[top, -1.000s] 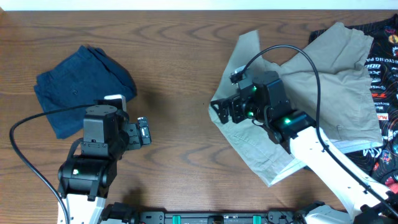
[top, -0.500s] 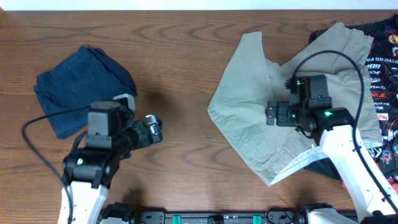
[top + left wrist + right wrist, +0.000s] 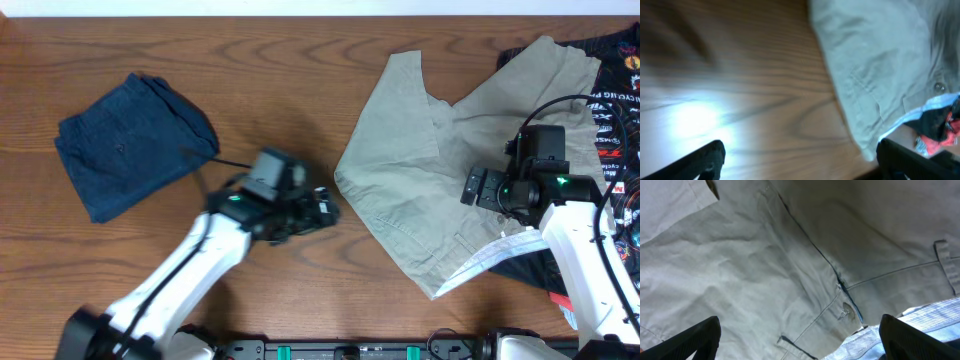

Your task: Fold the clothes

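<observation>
Currently, left end effector [image 3: 324, 208] open over counter [image 3: 300, 80] beside shorts [image 3: 400, 160], right end effector [image 3: 472, 187] open above shorts.

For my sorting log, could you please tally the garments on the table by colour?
Blue garment: 1
Khaki garment: 1
Black printed garment: 1
Total: 3
</observation>
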`<action>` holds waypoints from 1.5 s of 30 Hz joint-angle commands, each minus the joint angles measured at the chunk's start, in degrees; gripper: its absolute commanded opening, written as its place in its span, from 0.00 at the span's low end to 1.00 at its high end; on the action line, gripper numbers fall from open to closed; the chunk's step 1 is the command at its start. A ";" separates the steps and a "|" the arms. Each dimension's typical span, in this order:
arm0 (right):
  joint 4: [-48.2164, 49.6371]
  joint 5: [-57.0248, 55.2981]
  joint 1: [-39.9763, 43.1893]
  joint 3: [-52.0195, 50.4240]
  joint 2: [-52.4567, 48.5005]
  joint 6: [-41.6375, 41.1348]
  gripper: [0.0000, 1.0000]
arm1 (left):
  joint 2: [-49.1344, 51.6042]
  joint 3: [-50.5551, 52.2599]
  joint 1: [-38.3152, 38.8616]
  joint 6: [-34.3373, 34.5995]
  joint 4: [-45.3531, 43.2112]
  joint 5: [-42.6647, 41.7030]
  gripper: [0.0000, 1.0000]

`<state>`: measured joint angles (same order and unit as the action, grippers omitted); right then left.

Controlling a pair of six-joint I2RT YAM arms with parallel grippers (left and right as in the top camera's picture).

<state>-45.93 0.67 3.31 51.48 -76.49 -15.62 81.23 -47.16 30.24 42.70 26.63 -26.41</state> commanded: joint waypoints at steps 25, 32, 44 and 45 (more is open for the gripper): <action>0.09 1.20 0.44 0.81 1.27 0.26 0.99 | 26.14 0.70 21.22 22.62 -37.44 -2.60 0.06; 1.73 19.47 -0.39 0.85 1.27 13.68 0.81 | 18.34 0.68 6.91 0.87 -6.25 1.73 0.06; 6.95 21.99 -7.74 0.85 1.22 10.43 0.87 | 1.20 -11.10 -30.91 -15.93 8.98 17.57 0.06; 8.28 22.69 -8.59 0.85 1.22 10.36 0.87 | 1.07 -13.20 -32.15 -16.22 8.61 17.22 0.06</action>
<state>-39.22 21.21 -3.40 51.55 -76.18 -3.68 84.12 -54.83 1.26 30.24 35.92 -11.86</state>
